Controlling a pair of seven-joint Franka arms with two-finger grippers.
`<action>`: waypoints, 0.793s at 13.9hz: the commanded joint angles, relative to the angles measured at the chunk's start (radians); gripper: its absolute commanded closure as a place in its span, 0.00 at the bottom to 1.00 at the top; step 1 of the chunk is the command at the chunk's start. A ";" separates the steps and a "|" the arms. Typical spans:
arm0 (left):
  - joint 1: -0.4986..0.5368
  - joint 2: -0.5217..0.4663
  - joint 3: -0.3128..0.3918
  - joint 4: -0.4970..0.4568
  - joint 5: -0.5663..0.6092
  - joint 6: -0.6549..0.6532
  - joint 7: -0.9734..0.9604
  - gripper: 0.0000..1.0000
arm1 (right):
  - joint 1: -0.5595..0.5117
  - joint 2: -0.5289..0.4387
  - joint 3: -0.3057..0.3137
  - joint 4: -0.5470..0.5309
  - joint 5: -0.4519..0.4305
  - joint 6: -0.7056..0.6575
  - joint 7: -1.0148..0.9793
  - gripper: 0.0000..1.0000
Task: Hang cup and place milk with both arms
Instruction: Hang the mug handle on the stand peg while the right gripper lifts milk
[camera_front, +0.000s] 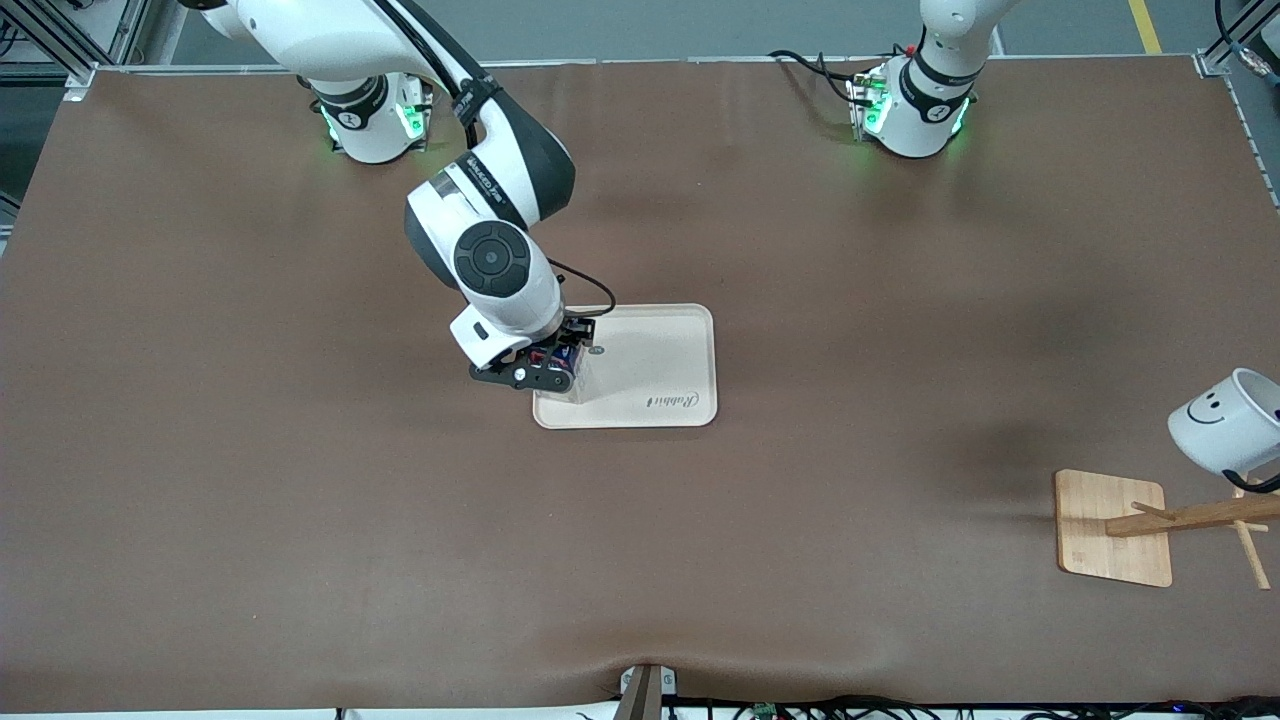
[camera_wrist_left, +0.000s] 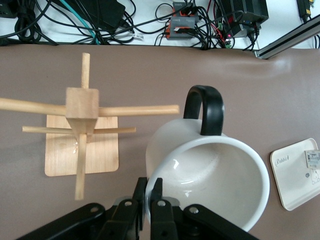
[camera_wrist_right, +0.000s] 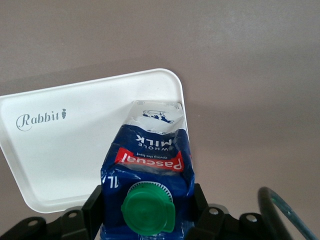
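My right gripper (camera_front: 548, 365) is closing on the milk (camera_wrist_right: 150, 155), a dark blue carton with a green cap (camera_wrist_right: 147, 207), one finger on each side. The carton is upright with its base at the corner of the white tray (camera_wrist_right: 65, 160), at the tray's edge toward the right arm's end (camera_front: 660, 360). I cannot tell whether it touches the tray. My left gripper (camera_wrist_left: 155, 197) is shut on the rim of the white cup (camera_wrist_left: 210, 180). It holds the smiley cup (camera_front: 1225, 420) in the air beside the wooden rack (camera_wrist_left: 82, 107). The black handle (camera_wrist_left: 205, 107) is just off a peg's tip (camera_wrist_left: 172, 109).
The rack's square wooden base (camera_front: 1112, 527) lies near the table's edge at the left arm's end, with pegs (camera_front: 1190, 517) sticking out sideways. Cables and boxes (camera_wrist_left: 185, 25) lie past the table edge in the left wrist view. The brown table (camera_front: 300, 500) is otherwise bare.
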 joint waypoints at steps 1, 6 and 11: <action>-0.003 0.043 -0.005 0.053 -0.018 0.013 -0.006 1.00 | -0.024 -0.003 0.003 0.075 -0.010 -0.103 -0.005 0.85; 0.003 0.070 -0.001 0.051 -0.016 0.016 -0.005 1.00 | -0.093 -0.042 -0.005 0.129 0.071 -0.241 -0.098 0.85; 0.018 0.092 0.002 0.053 -0.016 0.018 0.000 1.00 | -0.245 -0.105 -0.026 0.123 0.111 -0.350 -0.210 0.85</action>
